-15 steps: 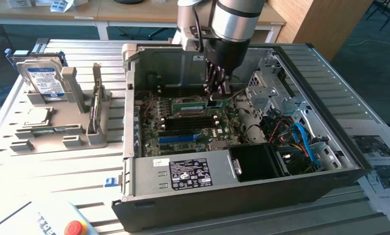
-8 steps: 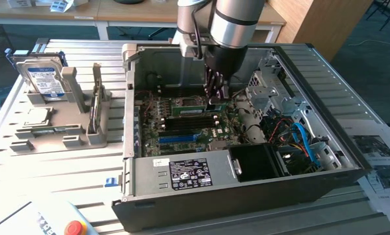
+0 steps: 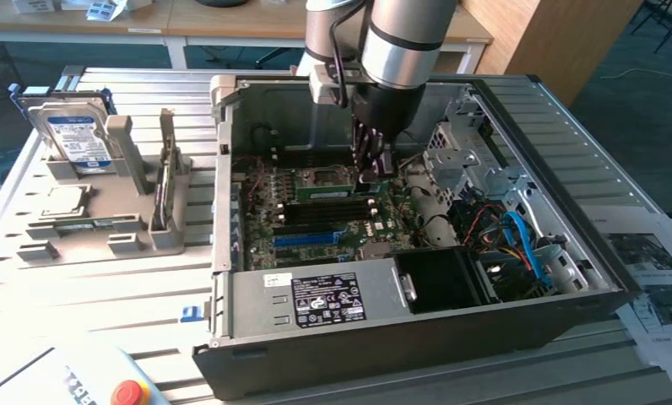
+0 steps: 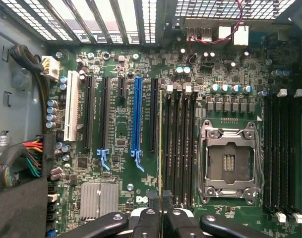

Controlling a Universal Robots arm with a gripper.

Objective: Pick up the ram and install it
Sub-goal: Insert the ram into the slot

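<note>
Ram | pinched edge-on in jaws | at memory slots | best practice: hold it upright, notch aligned, press evenly, latches open

The computer case is matt dark grey sheet metal. Inside, the motherboard is glossy green laminate carrying black plastic memory slots, a blue plastic expansion slot and a white one. The processor socket has a polished steel frame. The heatsink is dull ribbed aluminium. The hand is smooth, semi-gloss black with bright screw heads, pinching the ram, a thin green board edge. The arm is satin silver metal. The worktop is ribbed pale aluminium, and the holder is matt grey plastic.
</note>
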